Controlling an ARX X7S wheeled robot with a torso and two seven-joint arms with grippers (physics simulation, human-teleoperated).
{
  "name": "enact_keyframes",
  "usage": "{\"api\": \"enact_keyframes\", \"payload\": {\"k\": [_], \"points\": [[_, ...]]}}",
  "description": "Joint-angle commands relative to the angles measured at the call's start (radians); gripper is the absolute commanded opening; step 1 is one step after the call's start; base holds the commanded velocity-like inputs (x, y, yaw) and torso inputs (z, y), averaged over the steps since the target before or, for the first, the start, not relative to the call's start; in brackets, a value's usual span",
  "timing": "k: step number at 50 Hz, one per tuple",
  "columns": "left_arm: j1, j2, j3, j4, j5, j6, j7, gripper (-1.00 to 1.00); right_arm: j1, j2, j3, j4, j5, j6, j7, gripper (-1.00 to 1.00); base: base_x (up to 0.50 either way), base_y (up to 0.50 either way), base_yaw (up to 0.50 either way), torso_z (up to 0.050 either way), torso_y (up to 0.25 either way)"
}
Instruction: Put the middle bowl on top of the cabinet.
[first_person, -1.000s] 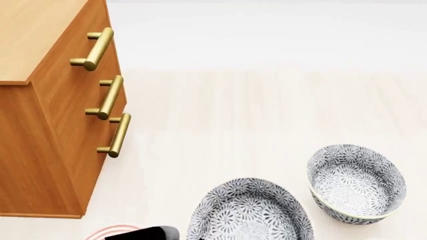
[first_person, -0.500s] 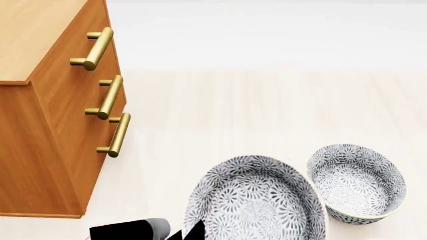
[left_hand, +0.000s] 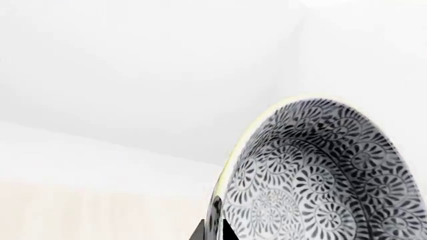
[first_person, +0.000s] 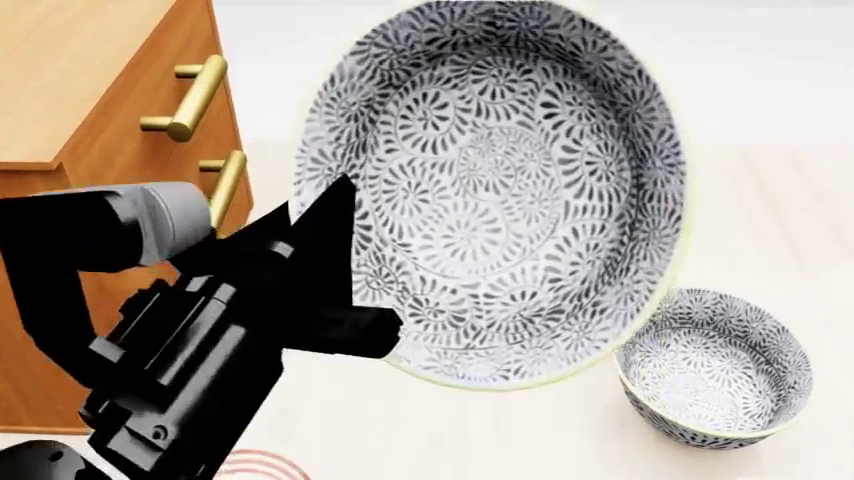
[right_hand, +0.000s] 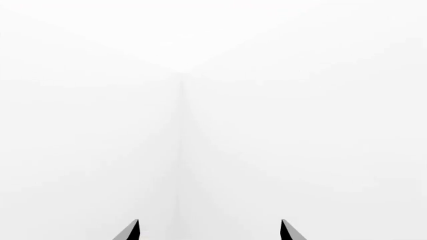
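Now the left gripper (first_person: 350, 262) is gripping the middle bowl (first_person: 494, 190) by its rim, its black fingers (first_person: 327, 225) clamped on the edge, and the bowl is hanging tilted in the air, its patterned inside facing the head camera. Beyond those fingers, on the arm's outer side, the cabinet (first_person: 80, 90) is standing, its brass handles (first_person: 190, 98) partly hidden. Another patterned bowl (first_person: 714, 365) is sitting on the pale floor (first_person: 761, 220), below and to the right of the held one. Meanwhile the right gripper (right_hand: 209, 231) is showing two finger tips well apart, pointing at blank white.
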Motion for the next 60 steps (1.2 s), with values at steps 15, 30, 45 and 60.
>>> {"api": "enact_keyframes", "payload": {"k": [15,30,45,60], "points": [[-0.666,-0.03,-0.145,-0.432,-0.552,-0.188,-0.414,-1.0,0.041,-0.016,-0.081,-0.004,-0.081,0.034,0.026,1.0,0.0,0.0,0.0,0.0,0.0],[-0.83,-0.033,-0.113,-0.722,-0.478,-0.167,-0.589,-1.0,0.012,-0.004,-0.06,-0.009,-0.058,0.015,0.032,1.0,0.0,0.0,0.0,0.0,0.0],[-0.934,-0.049,-0.069,-1.046,-0.346,-0.129,-0.569,-1.0,-0.029,-0.009,-0.056,-0.043,-0.055,0.011,0.04,1.0,0.0,0.0,0.0,0.0,0.0],[-0.952,-0.043,-0.004,-1.301,-0.202,-0.041,-0.466,-1.0,-0.005,0.007,-0.057,-0.023,-0.05,0.021,0.046,1.0,0.0,0.0,0.0,0.0,0.0]]}}
